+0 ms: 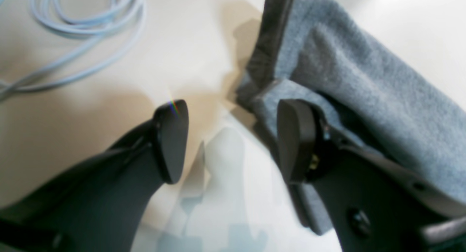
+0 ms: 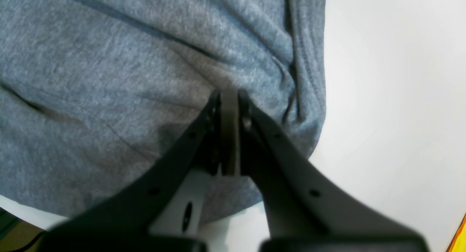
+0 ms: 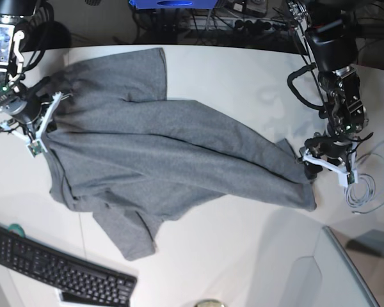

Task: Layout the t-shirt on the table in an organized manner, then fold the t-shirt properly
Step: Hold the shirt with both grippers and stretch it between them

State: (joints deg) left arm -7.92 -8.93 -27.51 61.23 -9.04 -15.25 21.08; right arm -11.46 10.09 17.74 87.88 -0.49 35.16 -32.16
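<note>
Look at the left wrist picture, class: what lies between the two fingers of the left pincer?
Only bare white table. The left pincer stands open, and the t-shirt hangs against the outer side of one finger, not in the gap.

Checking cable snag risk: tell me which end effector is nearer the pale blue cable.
Left. The left end effector hangs beside the pale blue cable; the right end effector is across the table.

My left pincer (image 1: 233,141) is open, pads (image 1: 172,141) well apart, nothing between them, arm reaching down from 1 o'clock in the base view to about 3 o'clock. My right pincer (image 2: 229,99) is clamped tight on the t-shirt (image 2: 109,81), wrist at 9 to 10 o'clock, arm coming from 11.
</note>
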